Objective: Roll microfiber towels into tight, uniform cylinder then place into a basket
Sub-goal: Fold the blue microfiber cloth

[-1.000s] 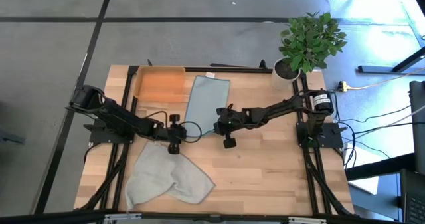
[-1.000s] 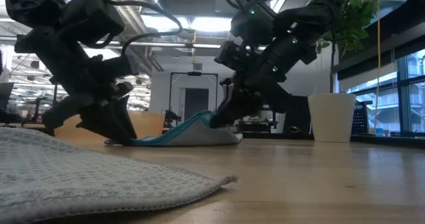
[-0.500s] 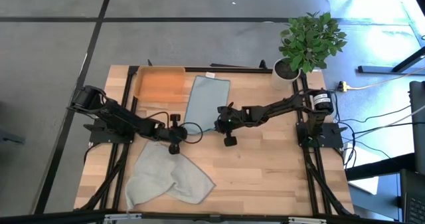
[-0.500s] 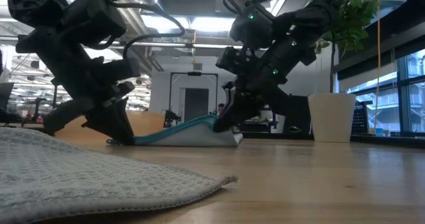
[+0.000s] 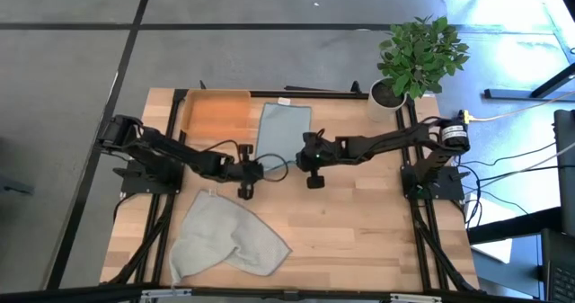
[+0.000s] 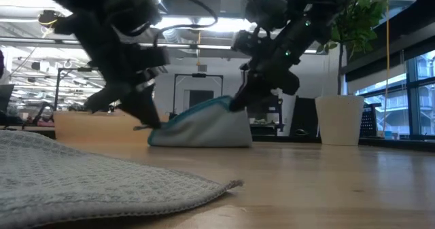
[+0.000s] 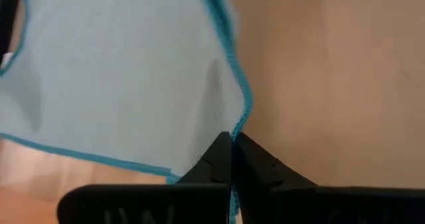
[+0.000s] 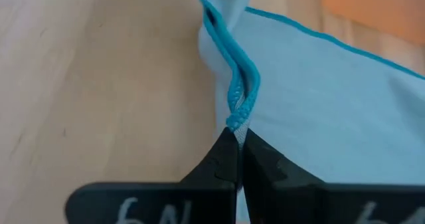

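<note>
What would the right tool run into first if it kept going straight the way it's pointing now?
More of the light teal-blue towel it is already clamped on: the right tool points down and left past that cloth toward the table top, which seems next beyond, though depth is unclear.

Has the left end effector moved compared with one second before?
Yes. In the high view the left end effector, shut on the teal towel, has gone right and toward the far edge, nearer the basket, lifting the towel's near edge.

Both pincers and the teal towel's point(image 5: 280, 132) pinched near edge, now farther toward the basket point(image 5: 216, 114).
</note>
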Controlling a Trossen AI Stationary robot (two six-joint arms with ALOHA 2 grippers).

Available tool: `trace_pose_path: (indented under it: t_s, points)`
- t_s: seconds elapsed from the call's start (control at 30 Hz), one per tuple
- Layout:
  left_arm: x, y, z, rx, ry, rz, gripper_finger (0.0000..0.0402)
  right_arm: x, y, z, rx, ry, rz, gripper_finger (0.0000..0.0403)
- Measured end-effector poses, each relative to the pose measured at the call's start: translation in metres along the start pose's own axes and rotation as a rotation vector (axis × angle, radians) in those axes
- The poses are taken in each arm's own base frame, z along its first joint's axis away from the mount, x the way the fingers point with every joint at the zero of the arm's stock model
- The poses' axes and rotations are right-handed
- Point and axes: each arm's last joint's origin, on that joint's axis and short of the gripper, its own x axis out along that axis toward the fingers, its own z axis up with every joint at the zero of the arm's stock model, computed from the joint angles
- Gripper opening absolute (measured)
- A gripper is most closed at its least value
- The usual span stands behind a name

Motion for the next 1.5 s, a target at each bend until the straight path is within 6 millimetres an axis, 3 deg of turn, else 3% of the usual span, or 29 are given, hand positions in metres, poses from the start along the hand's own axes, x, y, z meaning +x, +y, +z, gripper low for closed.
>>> trace_pose_path:
  t_s: [0.37,0.63,0.77,0.93,1.5]
  points:
    - [0.002,0.057,0.033,-0.098,-0.019,0.158,0.0000,-0.001,-0.029,-0.017,0.038,0.159,-0.228,0.0007]
    - [0.012,0.102,0.024,-0.224,0.021,0.242,0.0000,-0.002,-0.061,-0.030,0.106,0.182,-0.295,0.0007]
    - [0.016,0.113,0.019,-0.258,0.025,0.203,0.0000,-0.002,-0.070,-0.034,0.138,0.177,-0.272,0.0007]
    - [0.016,0.104,0.020,-0.237,0.006,0.048,0.0000,-0.001,-0.061,-0.034,0.128,0.165,-0.159,0.0007]
    - [-0.011,0.018,0.030,-0.073,0.042,-0.144,0.0000,-0.004,0.012,-0.011,0.078,0.134,0.060,0.0007]
